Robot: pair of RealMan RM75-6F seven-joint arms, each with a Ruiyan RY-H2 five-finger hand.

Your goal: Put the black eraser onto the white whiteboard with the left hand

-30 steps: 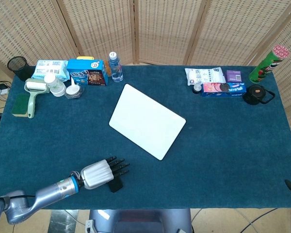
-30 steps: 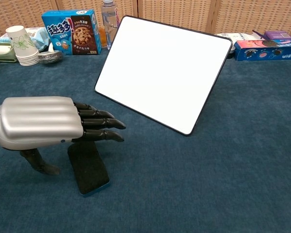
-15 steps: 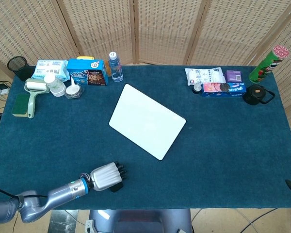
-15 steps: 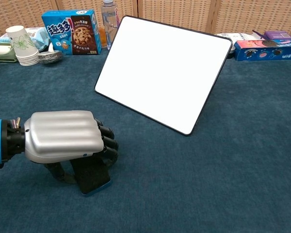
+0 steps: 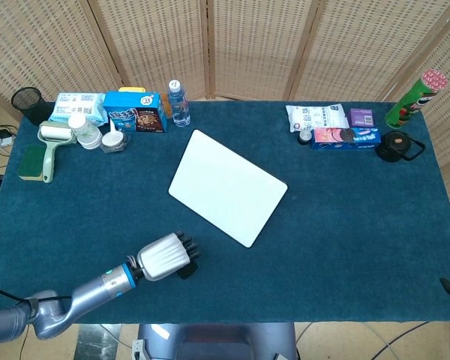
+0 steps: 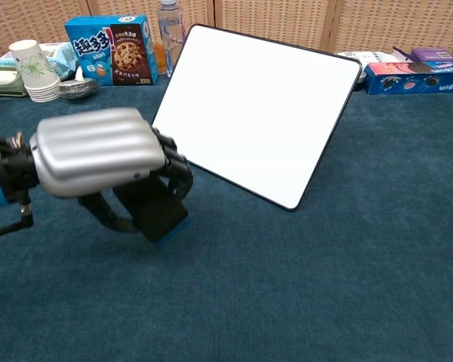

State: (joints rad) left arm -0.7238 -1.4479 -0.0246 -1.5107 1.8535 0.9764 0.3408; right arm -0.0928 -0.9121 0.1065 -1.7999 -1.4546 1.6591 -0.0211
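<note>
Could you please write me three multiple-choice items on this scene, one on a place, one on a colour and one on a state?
1. Where does the white whiteboard lie?
A. at the table's middle
B. at the far right edge
C. on the cookie box

2. What colour is the cloth on the table?
A. red
B. dark teal
C. yellow

3. What is the left hand doing with the black eraser?
A. hovering apart from it
B. pressing it onto the whiteboard
C. gripping it

Answers: 1 A, the head view shows the board lying centrally; 2 B, the cloth is dark teal in both views; 3 C, the chest view shows the fingers curled round the eraser.
</note>
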